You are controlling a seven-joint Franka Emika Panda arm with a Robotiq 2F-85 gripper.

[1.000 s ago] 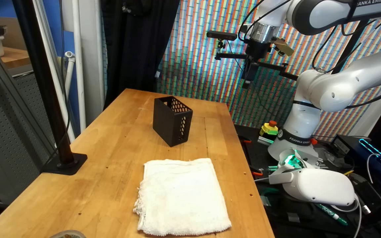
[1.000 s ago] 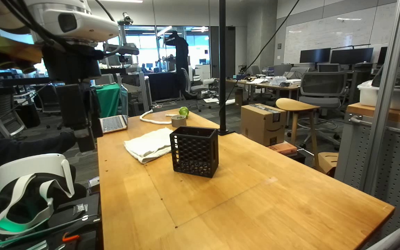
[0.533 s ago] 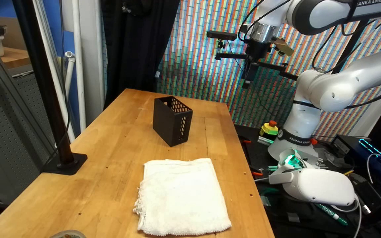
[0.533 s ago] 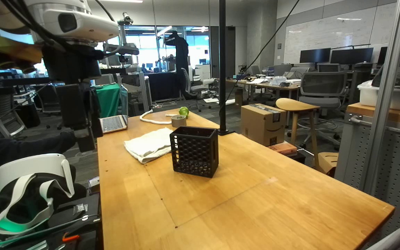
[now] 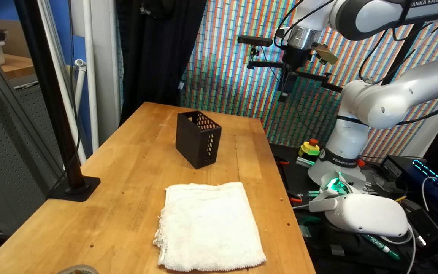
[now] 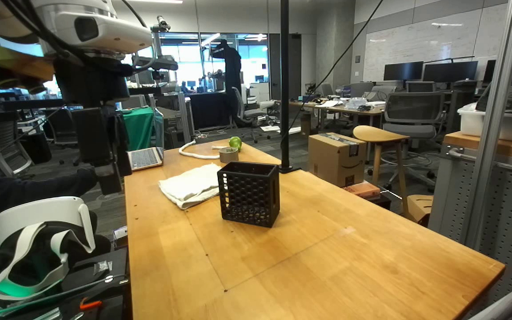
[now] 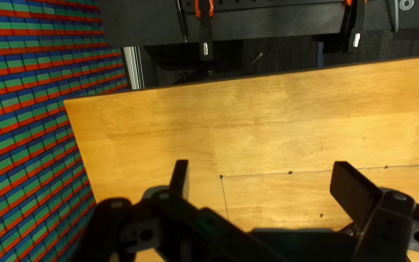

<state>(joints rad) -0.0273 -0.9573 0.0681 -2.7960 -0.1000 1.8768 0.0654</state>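
My gripper [image 7: 262, 178] is open in the wrist view, its fingers [image 7: 353, 191] far apart with only bare wood below the gap. In both exterior views the gripper [image 5: 284, 95] hangs high, near the table's long side, touching nothing. The black basket [image 5: 194, 142] with hexagonal holes stands upright on the wooden table [image 6: 309, 266]. A folded white towel [image 5: 211, 228] lies flat beside it, partly behind the basket [image 6: 249, 195] in an exterior view. Of these, the basket appears nearest to the gripper. No corner of the basket shows between the fingers.
A tape roll [image 6: 228, 154], a green round object [image 6: 235, 142], a white cord [image 6: 198, 155] and a laptop [image 6: 146, 158] sit at the table's far end. A black pole [image 5: 67, 152] rises from the table edge. A white headset [image 5: 371, 215] lies near the robot base.
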